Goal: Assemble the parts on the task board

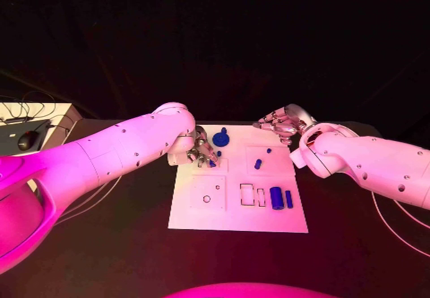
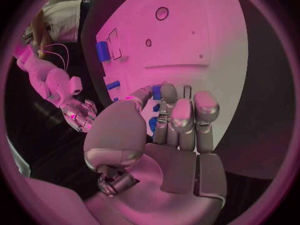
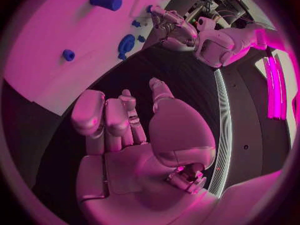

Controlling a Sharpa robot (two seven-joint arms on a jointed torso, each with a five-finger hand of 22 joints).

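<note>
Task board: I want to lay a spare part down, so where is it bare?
The task board is bare along its near edge, below the rectangular slots. It is crowded at the far left, where the left hand sits beside the blue gear.

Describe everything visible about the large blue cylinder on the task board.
The cylinder is the fattest blue part, smooth, matte and plastic-looking, with flat round ends. It lies on its side on the white board, near the board's edge closest to the robot, beside two rectangular outlines and next to a thinner blue rod. Nothing holds it: the left robot hand works at the board's far end and the right robot hand hangs off the board.
</note>
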